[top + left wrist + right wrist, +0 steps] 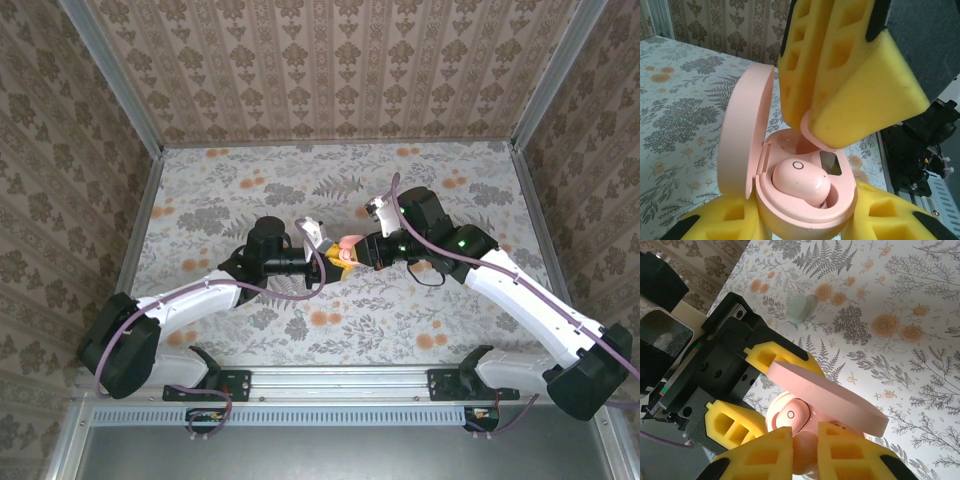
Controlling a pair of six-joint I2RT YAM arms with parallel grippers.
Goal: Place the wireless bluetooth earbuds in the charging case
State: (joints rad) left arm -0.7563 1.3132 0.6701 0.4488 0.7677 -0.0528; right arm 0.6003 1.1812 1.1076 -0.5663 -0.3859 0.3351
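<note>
- Left claw point(807, 220) grips open pale-pink oval plastic case point(747, 130), one tiny pink rounded earbud point(800, 180) seated.
- Right claw point(805, 440) pinches the second earbud point(805, 455), not yet inserted.

Left claw point(805, 227) holds case point(742, 140), earbud point(800, 182) seated; right claw point(814, 116) pinches second earbud point(815, 135)

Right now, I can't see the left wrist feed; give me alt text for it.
The left gripper holds an open pink charging case with one earbud seated in its near socket. The right gripper, yellow fingers above, pinches a second earbud over the empty socket behind it. Floral table beyond.
</note>
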